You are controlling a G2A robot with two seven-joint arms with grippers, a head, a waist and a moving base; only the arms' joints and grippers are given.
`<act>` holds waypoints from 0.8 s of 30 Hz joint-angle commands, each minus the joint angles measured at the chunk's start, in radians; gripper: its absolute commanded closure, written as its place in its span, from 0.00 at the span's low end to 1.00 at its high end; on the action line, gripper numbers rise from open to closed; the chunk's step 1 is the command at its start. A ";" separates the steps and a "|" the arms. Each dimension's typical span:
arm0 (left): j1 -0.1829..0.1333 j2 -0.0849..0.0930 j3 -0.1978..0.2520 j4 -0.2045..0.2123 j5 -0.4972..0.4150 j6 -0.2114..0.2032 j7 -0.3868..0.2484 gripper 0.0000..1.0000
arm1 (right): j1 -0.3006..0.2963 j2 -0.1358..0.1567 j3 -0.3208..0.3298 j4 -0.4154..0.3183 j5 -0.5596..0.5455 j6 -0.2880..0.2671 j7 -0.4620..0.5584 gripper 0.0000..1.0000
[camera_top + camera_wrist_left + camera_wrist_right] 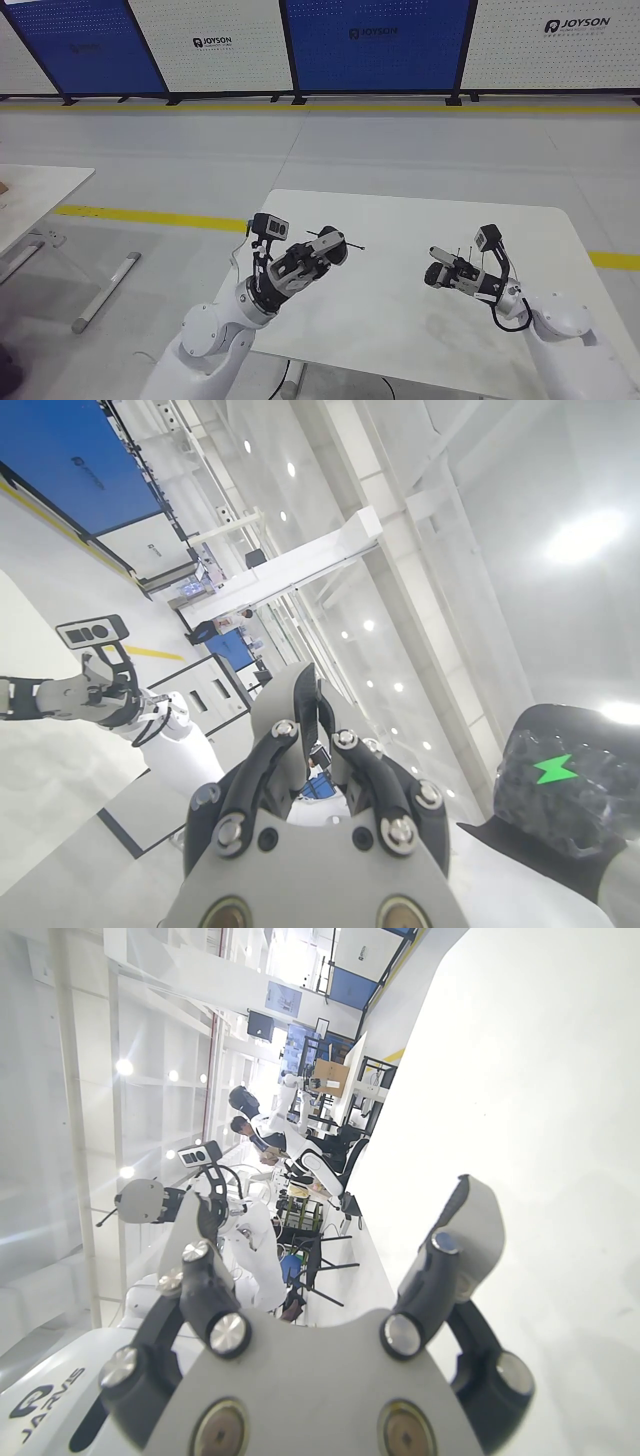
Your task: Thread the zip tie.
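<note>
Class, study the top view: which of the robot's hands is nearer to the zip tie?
Left. The left hand is shut on the zip tie, whose free end sticks out toward the right hand. The right hand is open and apart from that end.

White arms [215, 335]; left claw [315, 700] grey, black linkages [250, 780], silver screws [230, 835].

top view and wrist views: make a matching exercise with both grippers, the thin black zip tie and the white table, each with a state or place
1 left gripper
2 right gripper
3 thin black zip tie
4 white table

a open, empty
b beneath both grippers
c shut on the tie
d sticking out past pinched fingers

Pairs: 1-c, 2-a, 3-d, 4-b
</note>
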 commanded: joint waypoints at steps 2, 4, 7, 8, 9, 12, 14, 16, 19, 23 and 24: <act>-0.027 0.002 0.026 0.036 0.068 0.040 -0.001 1.00 | 0.000 0.000 0.000 0.000 0.000 0.000 0.000 0.00; -0.041 0.002 0.038 0.057 0.095 0.056 0.007 1.00 | 0.000 0.000 0.000 0.000 0.000 0.000 0.000 0.00; -0.064 0.003 0.061 0.097 0.144 0.076 0.019 1.00 | 0.000 0.000 0.000 0.000 0.000 0.000 0.000 0.00; -0.072 0.003 0.072 0.117 0.162 0.085 0.023 1.00 | 0.000 0.000 0.000 0.000 0.000 0.000 0.000 0.00; -0.079 0.003 0.082 0.131 0.176 0.093 0.024 1.00 | 0.000 0.000 0.000 0.000 0.000 0.000 0.000 0.00; -0.097 0.002 0.116 0.176 0.212 0.106 0.028 1.00 | 0.000 0.000 0.000 0.000 0.000 0.000 0.000 0.00; -0.109 0.001 0.132 0.201 0.234 0.112 0.036 1.00 | 0.000 0.000 0.000 0.000 0.000 0.000 0.000 0.00; -0.120 0.000 0.149 0.234 0.251 0.113 0.054 1.00 | 0.000 0.000 0.000 0.000 0.000 0.000 0.000 0.00; -0.134 -0.001 0.164 0.280 0.288 0.108 0.086 1.00 | 0.000 0.000 0.000 0.000 0.000 0.000 0.000 0.00; -0.152 -0.002 0.178 0.323 0.321 0.109 0.116 1.00 | 0.000 0.000 0.000 0.000 0.000 0.000 0.000 0.00; -0.152 -0.002 0.178 0.323 0.321 0.109 0.116 1.00 | 0.000 0.000 0.000 0.000 0.000 0.000 0.000 0.00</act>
